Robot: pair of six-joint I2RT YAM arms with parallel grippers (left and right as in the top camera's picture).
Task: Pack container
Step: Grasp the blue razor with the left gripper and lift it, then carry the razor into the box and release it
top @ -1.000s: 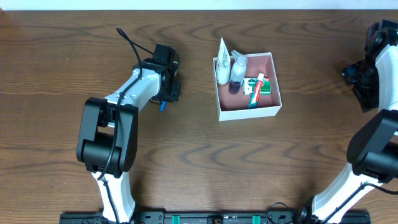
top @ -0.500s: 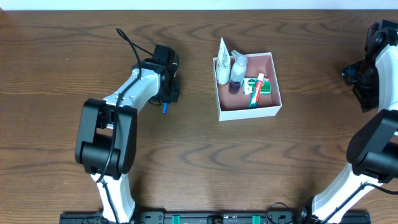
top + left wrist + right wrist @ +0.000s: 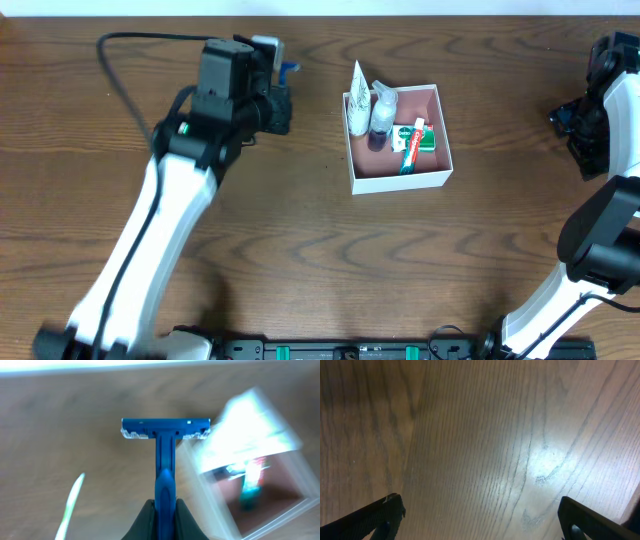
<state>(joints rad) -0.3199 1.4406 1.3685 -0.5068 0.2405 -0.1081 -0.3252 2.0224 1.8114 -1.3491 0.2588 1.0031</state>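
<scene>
The container (image 3: 400, 180) is a square white box with a pink inside, right of the table's middle; it shows blurred in the left wrist view (image 3: 280, 495). In it lie a white tube (image 3: 357, 92), a small bottle (image 3: 381, 108), a green-and-white packet (image 3: 425, 138) and a red-and-green tube (image 3: 411, 150). My left gripper (image 3: 278, 88) is raised to the left of the box and shut on the handle of a blue razor (image 3: 165, 455), whose head points away from the fingers. At the far right edge my right gripper (image 3: 485, 520) stands open over bare wood.
The table is dark brown wood (image 3: 330, 260). A black cable (image 3: 130, 40) trails from the left arm along the back left. A thin pale streak (image 3: 70, 505) shows blurred at lower left in the left wrist view. The right arm (image 3: 600, 220) fills the right edge.
The left gripper shut on the blue razor where it lay on the table, then rose with it and swung toward the back. The right arm has not moved.
</scene>
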